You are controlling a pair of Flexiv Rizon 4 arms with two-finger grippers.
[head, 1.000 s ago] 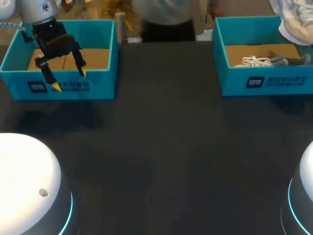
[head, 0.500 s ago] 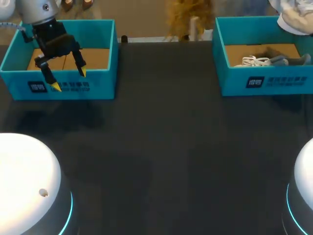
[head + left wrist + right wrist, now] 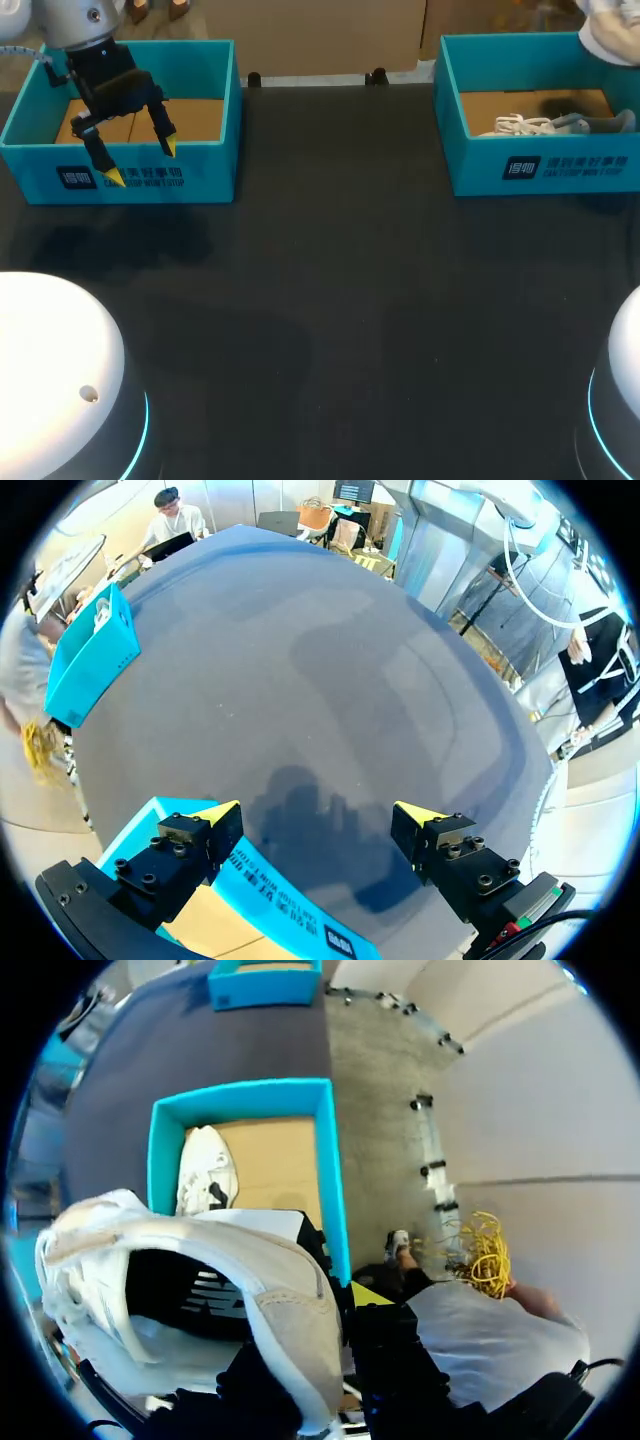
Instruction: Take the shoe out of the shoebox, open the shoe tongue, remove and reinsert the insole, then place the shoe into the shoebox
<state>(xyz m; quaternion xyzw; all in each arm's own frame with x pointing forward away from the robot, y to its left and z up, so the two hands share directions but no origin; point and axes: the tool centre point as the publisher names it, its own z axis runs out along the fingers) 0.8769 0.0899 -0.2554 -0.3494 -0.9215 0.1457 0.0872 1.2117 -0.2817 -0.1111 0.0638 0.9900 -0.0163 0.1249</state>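
Observation:
My right gripper [image 3: 335, 1305] is shut on the heel collar of a white shoe [image 3: 200, 1260], held high above the right teal shoebox [image 3: 330, 1170]. In the head view only a bit of that shoe [image 3: 612, 15] shows at the far right corner. A second white shoe [image 3: 205, 1170] lies inside the box, its laces [image 3: 518, 125] showing in the head view. My left gripper [image 3: 135, 160] hangs open over the front wall of the left teal box [image 3: 200, 170], with nothing between its fingers [image 3: 222, 813].
The dark table [image 3: 340, 300] stretches between the two boxes. The left box [image 3: 290, 915] has a bare cardboard floor [image 3: 195, 118]. The right shoebox [image 3: 540, 165] stands at the table's far right, the left one at its far left.
The held shoe has moved level further out of the head view at the top right. My left arm has stayed where it was.

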